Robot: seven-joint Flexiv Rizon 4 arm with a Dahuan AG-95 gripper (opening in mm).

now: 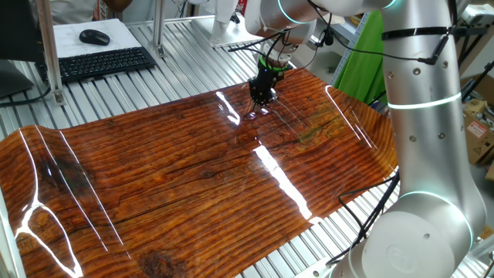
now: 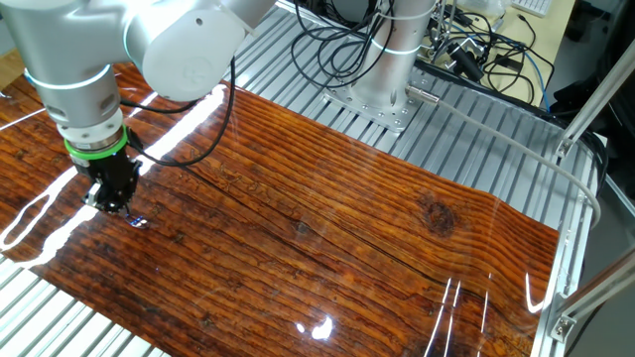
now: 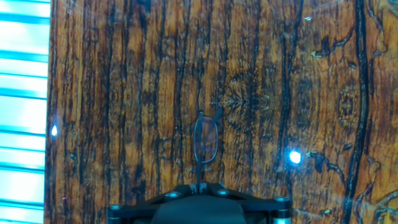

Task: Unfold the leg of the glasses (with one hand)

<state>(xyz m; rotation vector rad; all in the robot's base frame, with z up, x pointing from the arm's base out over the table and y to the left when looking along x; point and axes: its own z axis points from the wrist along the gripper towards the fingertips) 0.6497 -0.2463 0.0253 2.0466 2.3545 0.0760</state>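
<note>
The glasses lie on the wood-grain mat just ahead of my fingertips in the hand view; one clear oval lens shows. A thin dark piece, the bridge, runs from the lens straight back into my gripper. The jaws are closed together on it. In one fixed view the black gripper points down at the mat's far side, with the glasses as small glints below it. In the other fixed view the gripper stands low over the mat, with the glasses beside its tip.
The glossy wood-grain mat covers a slatted metal table. A keyboard and mouse sit at the back left. Cables and the arm's base lie past the mat. Bright glare streaks cross the mat.
</note>
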